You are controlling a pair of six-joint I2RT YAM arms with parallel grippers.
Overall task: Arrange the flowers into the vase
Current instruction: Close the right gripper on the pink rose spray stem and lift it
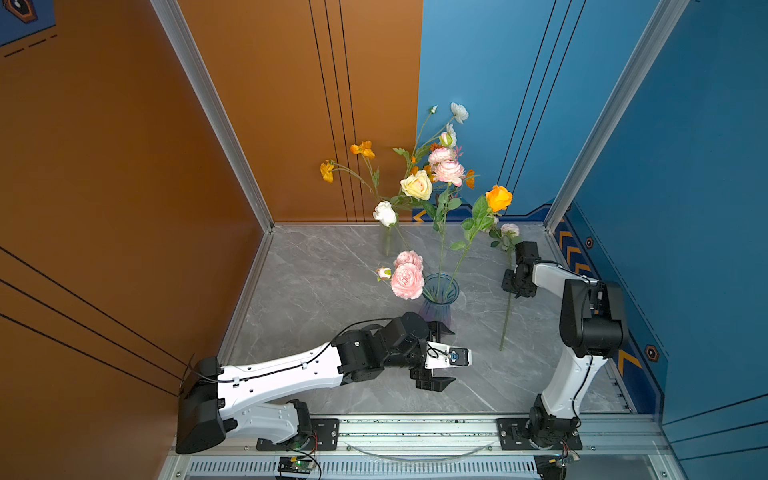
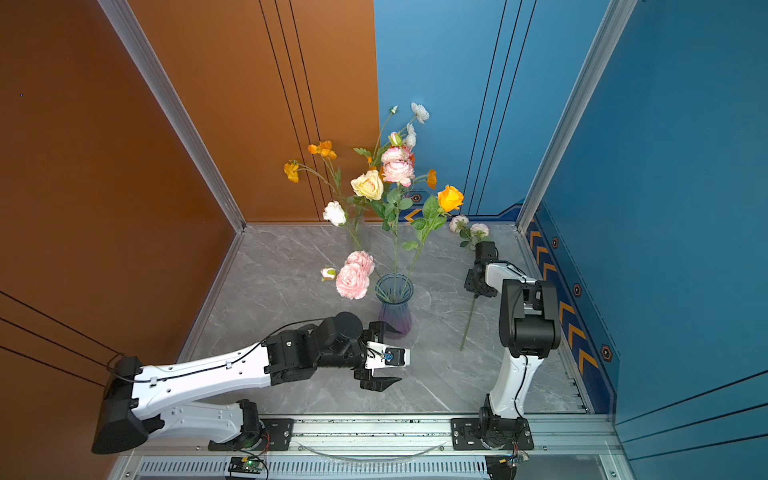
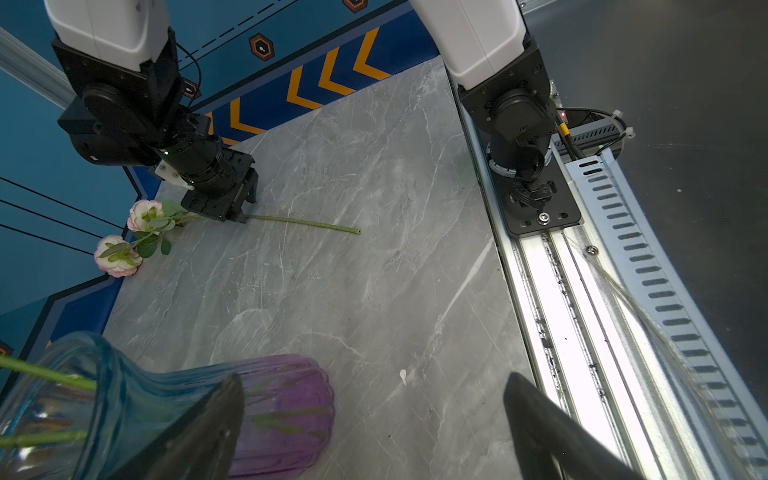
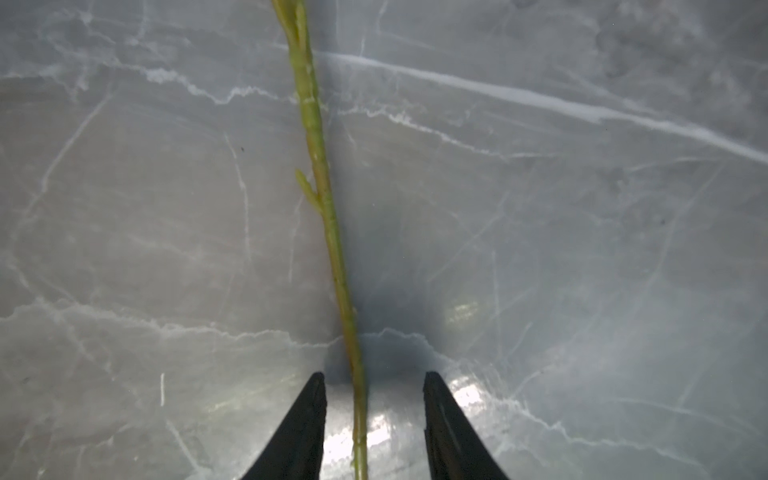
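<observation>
A blue-to-purple glass vase [image 1: 440,299] [image 2: 394,299] [image 3: 124,395] stands mid-table and holds several flowers, among them pink blooms [image 1: 407,280] and an orange rose [image 1: 498,198]. Another flower lies flat on the table at the right, its pink-white blooms [image 1: 509,230] [image 3: 145,214] toward the back and its green stem [image 1: 507,320] [image 3: 303,223] [image 4: 328,216] toward the front. My right gripper [image 1: 517,291] [image 4: 374,376] is down over that stem. Its jaws are open, straddling the stem with a gap on each side. My left gripper [image 1: 454,355] [image 3: 374,378] is wide open and empty, just in front of the vase.
A clear vase [image 1: 388,239] with orange, white and cream flowers stands at the back wall. Orange and blue walls close in the left, back and right. A metal rail [image 1: 415,428] with both arm bases runs along the front edge.
</observation>
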